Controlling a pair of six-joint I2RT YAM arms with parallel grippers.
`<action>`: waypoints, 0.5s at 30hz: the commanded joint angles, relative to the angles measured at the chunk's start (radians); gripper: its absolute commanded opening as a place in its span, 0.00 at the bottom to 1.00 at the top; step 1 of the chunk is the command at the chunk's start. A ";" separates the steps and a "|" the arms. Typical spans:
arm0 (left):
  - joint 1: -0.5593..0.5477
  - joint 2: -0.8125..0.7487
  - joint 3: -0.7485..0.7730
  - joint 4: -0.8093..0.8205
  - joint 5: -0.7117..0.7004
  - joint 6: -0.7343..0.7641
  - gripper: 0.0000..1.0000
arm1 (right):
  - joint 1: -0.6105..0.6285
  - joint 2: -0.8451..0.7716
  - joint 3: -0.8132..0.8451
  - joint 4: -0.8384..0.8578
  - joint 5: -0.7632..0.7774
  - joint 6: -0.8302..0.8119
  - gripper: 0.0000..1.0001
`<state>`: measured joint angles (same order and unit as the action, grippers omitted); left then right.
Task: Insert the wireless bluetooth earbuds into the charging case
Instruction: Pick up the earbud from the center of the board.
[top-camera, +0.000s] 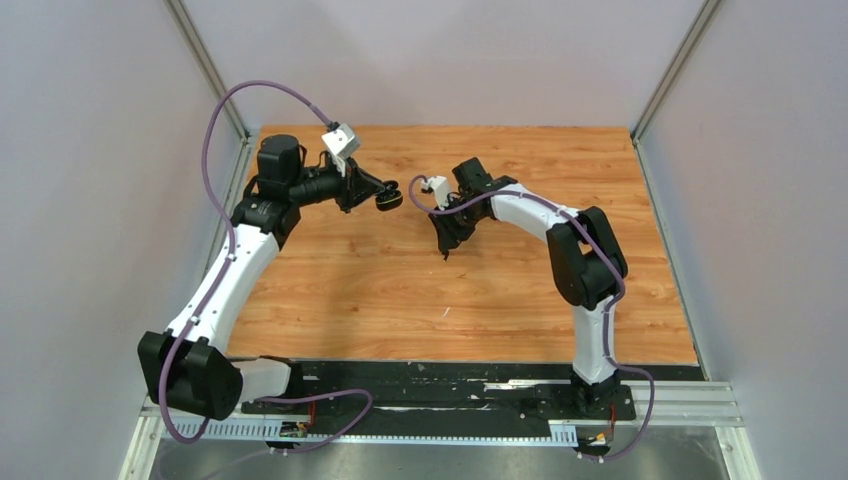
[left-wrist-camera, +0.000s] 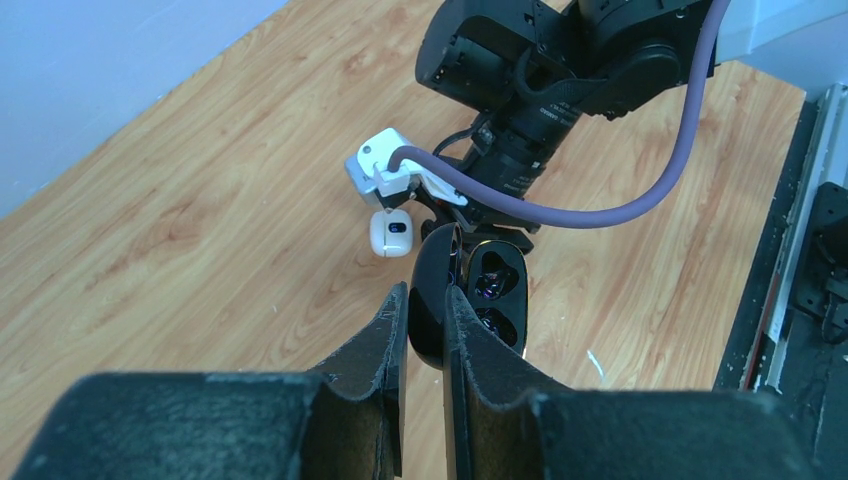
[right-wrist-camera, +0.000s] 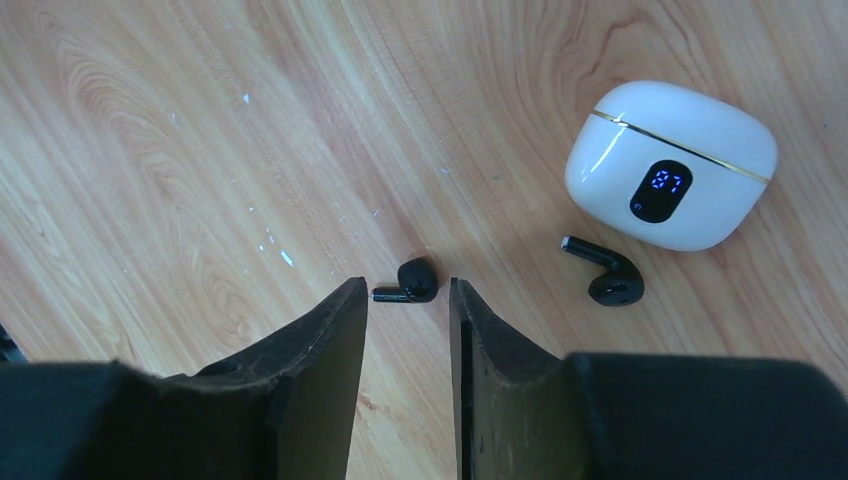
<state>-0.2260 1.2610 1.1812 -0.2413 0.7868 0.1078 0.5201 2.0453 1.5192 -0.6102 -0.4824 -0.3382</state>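
My left gripper is shut on the lid of an open black charging case, which it holds up in the air with both dark wells facing out. In the top view this case hangs left of the right arm. My right gripper stands open, pointing down at the table. One black earbud lies on the wood just past its tips, in line with the gap and untouched. A second black earbud lies to the right, in front of a closed white charging case with a lit blue display.
The white case also shows on the wood below the right wrist's white camera mount. The right arm's purple cable crosses just behind the held case. Grey walls stand along the board's left, back and right edges.
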 joint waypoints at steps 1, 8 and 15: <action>0.008 -0.042 -0.005 0.042 0.000 -0.015 0.00 | 0.013 0.020 0.011 0.047 0.056 0.034 0.35; 0.010 -0.042 -0.009 0.044 0.000 -0.014 0.00 | 0.032 0.029 0.007 0.043 0.056 0.024 0.42; 0.010 -0.039 -0.008 0.049 0.004 -0.016 0.00 | 0.036 0.032 -0.003 0.045 0.073 0.025 0.37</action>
<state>-0.2211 1.2503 1.1732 -0.2409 0.7834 0.1051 0.5480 2.0731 1.5188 -0.5995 -0.4274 -0.3225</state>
